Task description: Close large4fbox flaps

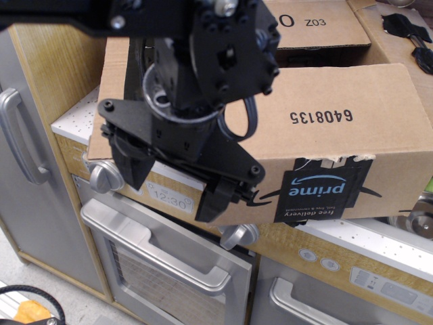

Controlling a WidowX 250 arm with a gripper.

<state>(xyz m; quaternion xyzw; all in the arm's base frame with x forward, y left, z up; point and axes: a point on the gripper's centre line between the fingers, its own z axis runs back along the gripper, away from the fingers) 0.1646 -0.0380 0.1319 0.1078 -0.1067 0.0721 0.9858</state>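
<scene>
pincer (174, 186) open, fingers spread, nothing held, hanging in front of the large4fbox (325, 176) near its left end. box sits on the counter (74, 115) above the toy oven (169, 264); flap (304, 112) marked 6408135 lies folded over.

We saw a matte black gripper (176, 186) of flat angular plates fastened with small black screws. Above its jaws sat a silver ring around a dark round hub. A black cable (245, 122) looped out just right of that hub. Each of the two fingers (215, 198) was a blunt black wedge.
</scene>
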